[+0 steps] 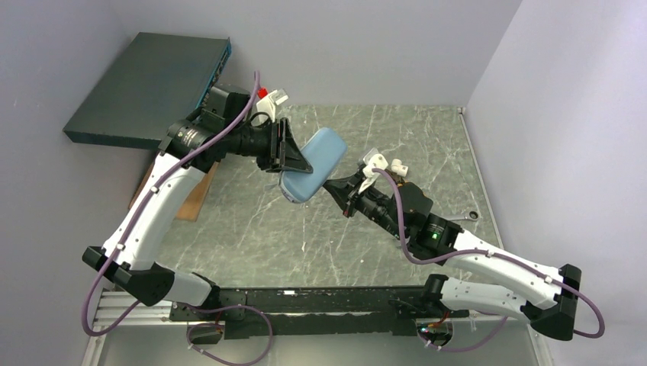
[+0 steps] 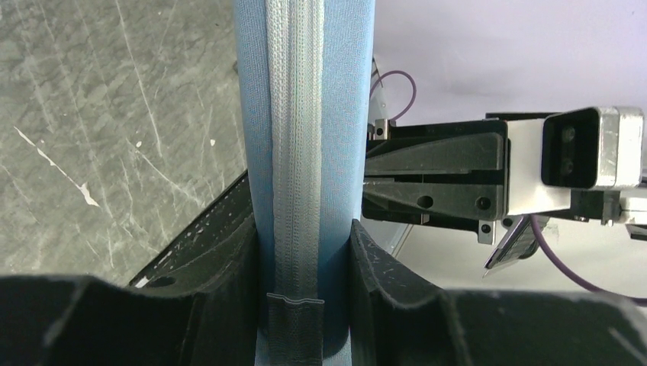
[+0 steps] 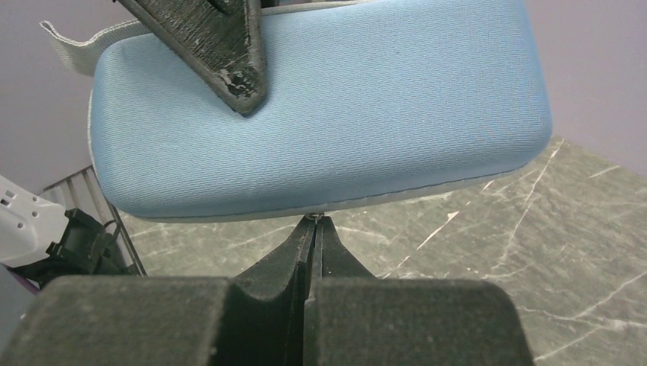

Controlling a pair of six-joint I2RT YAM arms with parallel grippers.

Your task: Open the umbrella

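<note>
Currently left hand point(image 1: 294, 157) clamps the umbrella point(image 1: 314, 162), zipped in its blue pouch point(image 3: 328, 114), above the table point(image 1: 435, 145) middle. Right hand point(image 3: 314, 221) is pinched closed at the zip seam point(image 2: 294, 152); tab grip unclear. Risk: pull slips off, or yanks pouch from left hand.

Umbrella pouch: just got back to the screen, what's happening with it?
The left claw is shut on the blue umbrella pouch, holding it up off the table. The right claw is shut with its tips against the pouch's zip edge; whether it has the zip pull is unclear. The zip looks closed along the stretch in view, and no umbrella is out.
</note>
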